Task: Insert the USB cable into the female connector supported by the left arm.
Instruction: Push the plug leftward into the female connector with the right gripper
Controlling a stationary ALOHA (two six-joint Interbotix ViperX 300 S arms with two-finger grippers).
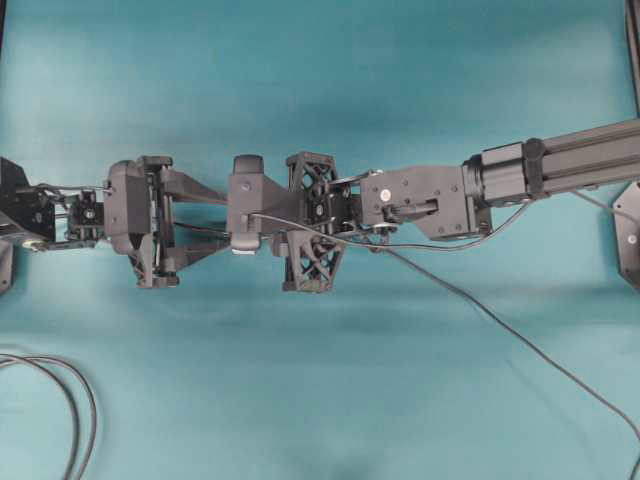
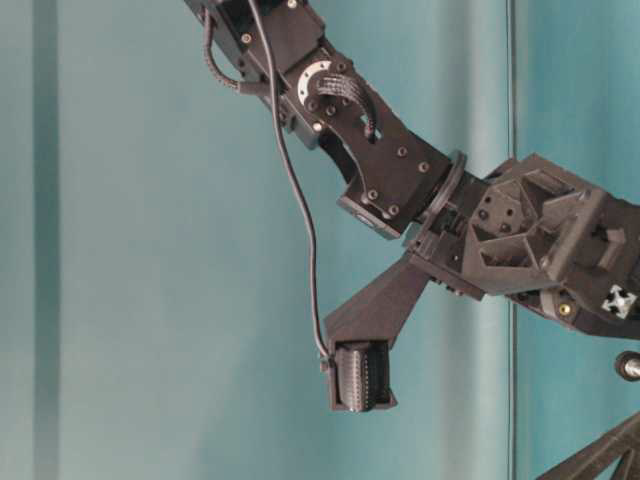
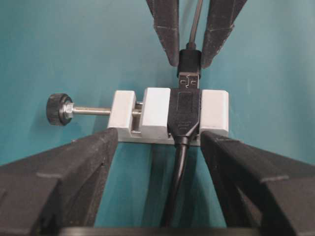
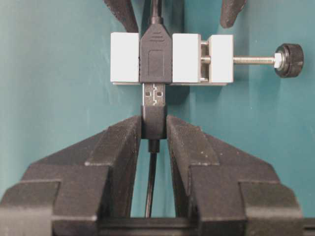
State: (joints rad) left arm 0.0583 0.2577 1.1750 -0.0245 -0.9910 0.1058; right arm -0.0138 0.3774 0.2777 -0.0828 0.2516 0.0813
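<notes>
The female connector (image 3: 184, 110) is a black socket clamped in a white block (image 3: 157, 113) with a knob-topped screw (image 3: 59, 109). My left gripper (image 3: 160, 133) grips the block, one fingertip at each end. My right gripper (image 4: 154, 120) is shut on the black collar of the USB cable (image 4: 151, 187). Its silvery plug (image 4: 154, 94) lines up with the socket (image 4: 155, 54), tip at the mouth and nearly all the metal showing. In the left wrist view the right gripper (image 3: 188, 61) comes in from the top. From overhead, left arm (image 1: 130, 215) and right arm (image 1: 420, 200) meet mid-table; the joint is hidden.
Thicker black cables (image 1: 80, 410) loop at the lower left of the teal surface. The thin cable (image 1: 520, 340) trails off to the lower right. A black mount (image 1: 630, 235) sits at the right edge. The right arm's wrist camera (image 2: 360, 375) hangs below it.
</notes>
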